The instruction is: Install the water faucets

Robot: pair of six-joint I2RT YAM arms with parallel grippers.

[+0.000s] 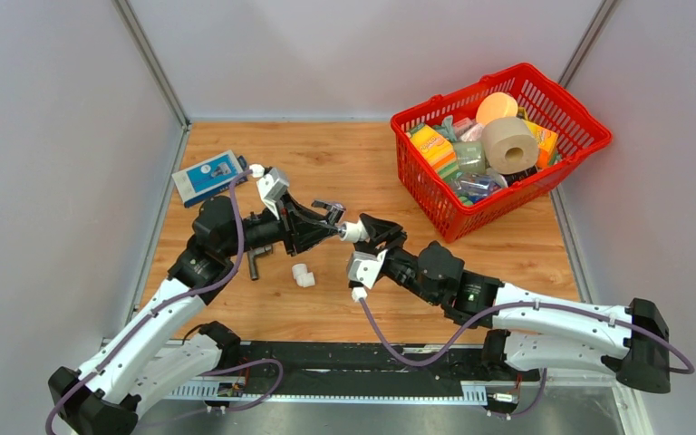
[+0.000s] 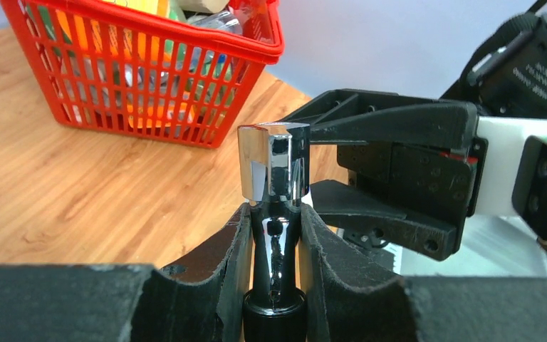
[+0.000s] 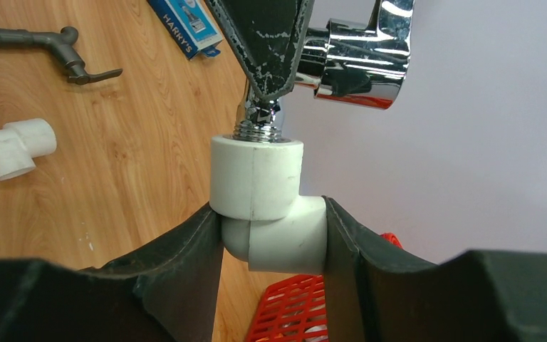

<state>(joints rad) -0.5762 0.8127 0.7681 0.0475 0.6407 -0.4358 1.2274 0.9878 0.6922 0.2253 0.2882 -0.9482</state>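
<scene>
White shells and black joints on the left arm (image 1: pixel 159 322) and right arm (image 1: pixel 553 313), a purple cable (image 1: pixel 236 217) along each; right gripper (image 3: pixel 271 206) fingers (image 3: pixel 185 278) matte black and scuffed, white camera block (image 1: pixel 363 268) just behind.

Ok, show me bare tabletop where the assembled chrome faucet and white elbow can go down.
Bare wooden tabletop lies between the blue cardboard box and the red plastic basket, and on the basket's near side. Crowded around the dark grey metal tap and loose white plastic elbow.
</scene>
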